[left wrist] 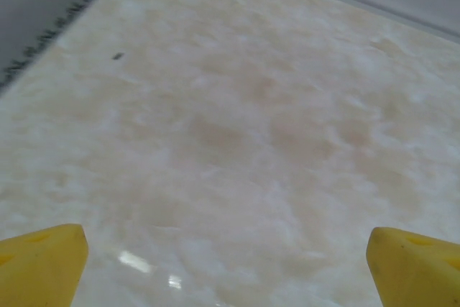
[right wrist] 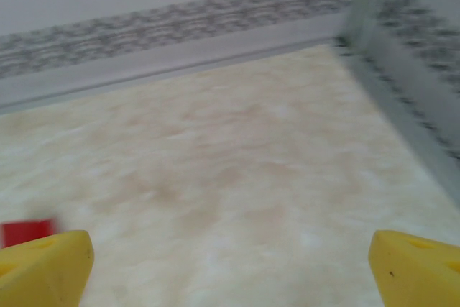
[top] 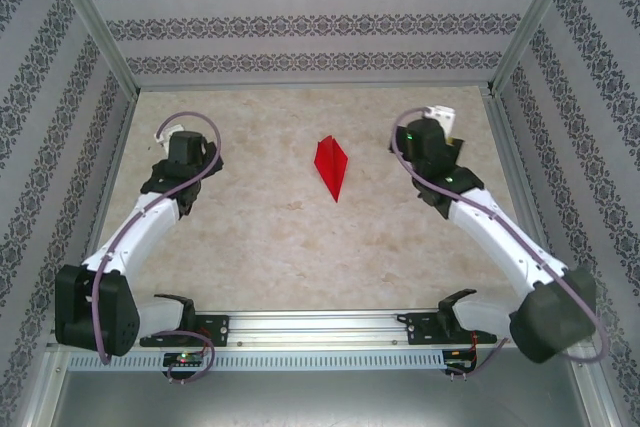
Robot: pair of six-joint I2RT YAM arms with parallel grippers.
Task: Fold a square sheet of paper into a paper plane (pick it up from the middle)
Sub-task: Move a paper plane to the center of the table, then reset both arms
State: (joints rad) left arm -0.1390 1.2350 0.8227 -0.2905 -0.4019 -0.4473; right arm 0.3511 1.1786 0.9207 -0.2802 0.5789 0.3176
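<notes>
1. Nearest the viewer, a metal rail (top: 320, 325) runs along the front edge of the tabletop (top: 300, 257) and carries both arm bases; it lies well in front of the paper plane (top: 331, 167)
2. Bright red and folded into a narrow, pointed kite shape with a centre crease, the paper plane lies alone on the pale marbled tabletop, its sharper tip towards the rail, and nothing touches it
3. Well to the left of the paper plane is the left hand (top: 180, 137), on a white arm bent in from the rail. Seen from its wrist, its yellow fingertips (left wrist: 39, 264) sit in the two bottom corners of the view, spread as wide as they go, with bare tabletop between them, so it grips nothing
4. Well to the right of the paper plane is the right hand (top: 438, 127), mirroring the left. From its wrist, its yellow fingertips (right wrist: 43, 264) are spread just as wide, with nothing between them. A small blurred red patch shows just above the left fingertip. It is probably an edge of the paper plane, though it is too smeared to be sure, and the hand faces past it towards the patterned back wall (right wrist: 180, 26)
5. Judging by the dart shape, the folding looks complete. The hands are still moving, one to each side, spread and empty, so the light paper lies free and in full view. Thin folded paper like this would slide or spring open at the slightest brush, which suits keeping both hands clear of it
</notes>
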